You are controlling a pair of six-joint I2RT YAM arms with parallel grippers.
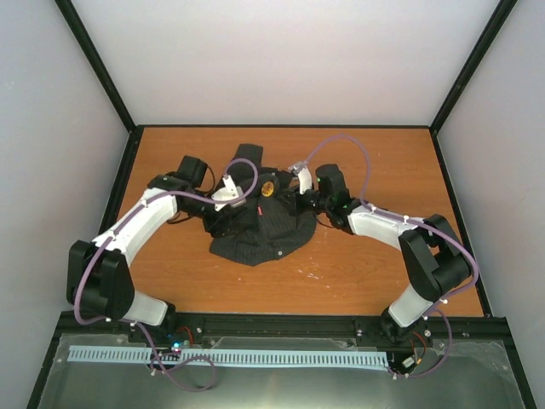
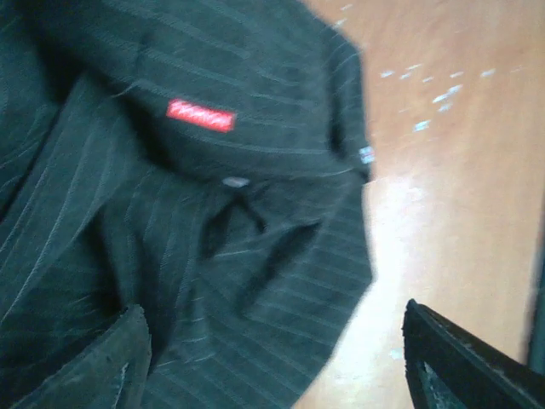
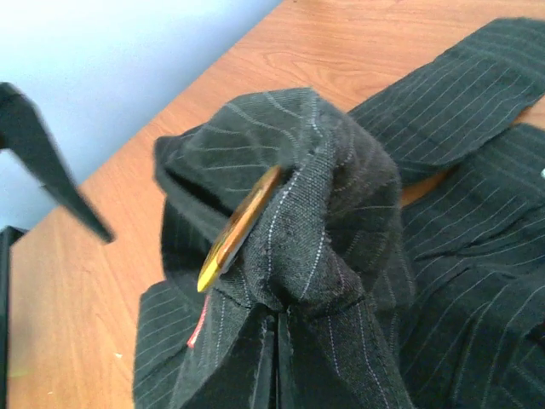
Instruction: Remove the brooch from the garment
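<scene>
A black pinstriped garment (image 1: 255, 230) lies crumpled at the table's middle. The golden-brown brooch (image 1: 267, 188) is pinned near its top. In the right wrist view the brooch (image 3: 238, 228) shows edge-on, stuck in a raised fold of the garment (image 3: 341, 196). My right gripper (image 3: 277, 371) is shut on that fold just below the brooch; in the top view it (image 1: 292, 198) is right of the brooch. My left gripper (image 2: 272, 375) is open over the garment (image 2: 213, 256), its fingers (image 2: 460, 366) wide apart and holding nothing; in the top view it (image 1: 223, 207) is left of the brooch.
A red label (image 2: 200, 115) and a small button (image 2: 236, 181) sit on the cloth. Bare orange-brown wooden table (image 1: 366, 273) surrounds the garment, with grey walls at the back and sides. A dark blurred bar (image 3: 47, 166) crosses the left of the right wrist view.
</scene>
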